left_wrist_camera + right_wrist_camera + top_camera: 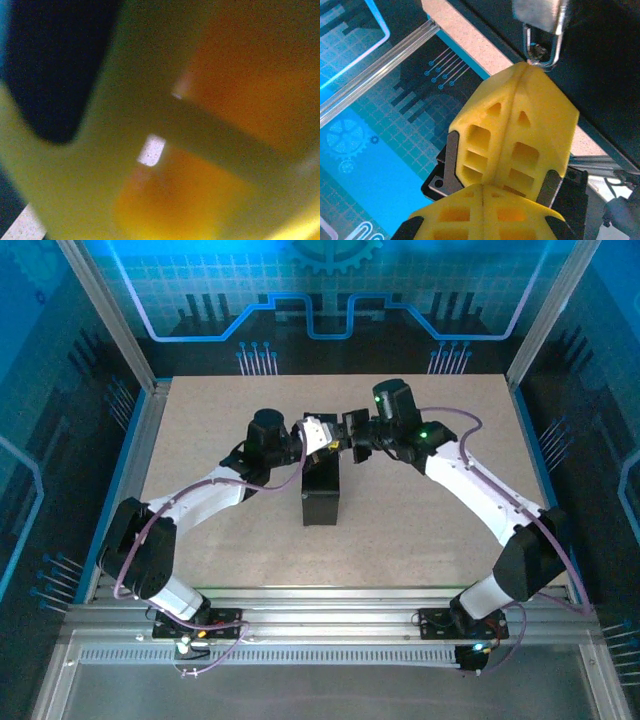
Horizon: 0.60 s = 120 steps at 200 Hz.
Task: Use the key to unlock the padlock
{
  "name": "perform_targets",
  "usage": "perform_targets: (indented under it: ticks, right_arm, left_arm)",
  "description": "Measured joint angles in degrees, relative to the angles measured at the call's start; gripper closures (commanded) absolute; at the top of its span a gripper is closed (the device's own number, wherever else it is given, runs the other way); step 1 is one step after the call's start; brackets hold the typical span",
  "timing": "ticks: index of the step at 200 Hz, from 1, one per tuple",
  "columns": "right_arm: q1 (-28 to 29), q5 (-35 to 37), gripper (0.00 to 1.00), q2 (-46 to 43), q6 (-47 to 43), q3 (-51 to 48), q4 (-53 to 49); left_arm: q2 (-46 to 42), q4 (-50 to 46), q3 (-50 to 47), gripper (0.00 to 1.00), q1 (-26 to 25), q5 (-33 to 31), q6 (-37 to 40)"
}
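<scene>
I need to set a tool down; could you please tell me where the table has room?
Bare table lies between the arms, on the near side of the black box, and along the far edge. Crowded at the centre, where the left gripper and right gripper meet.

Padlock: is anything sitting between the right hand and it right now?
Nothing visible does. In the right wrist view the right hand is shut, and its fingertips meet the shackle of the padlock directly, with no object between them. The left wrist view is too blurred to add anything.

Beige table [400, 540] inside blue circuit-patterned walls [200, 280] (aluminium-framed).
</scene>
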Motion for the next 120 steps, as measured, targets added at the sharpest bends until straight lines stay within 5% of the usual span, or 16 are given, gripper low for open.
perform_targets:
  ticks: [35, 76, 120]
  right_arm:
    - [-2.1, -2.4, 1.0, -0.55, -3.39, -0.81, -0.24]
    - [-10.03, -4.57, 0.73, -3.72, -10.38, -4.37, -2.03]
    - [-18.56, -10.58, 0.56, 1.7, -35.58, 0.42, -4.2]
  left_arm:
    - [0.92, 1.44, 0.0, 0.99, -0.04, 0.81, -2.32]
    - [0.85, 0.72, 0.0, 0.8, 2.14, 1.77, -4.96]
    - [-1.75, -5.2, 0.11, 0.67, 5.44, 4.11, -7.19]
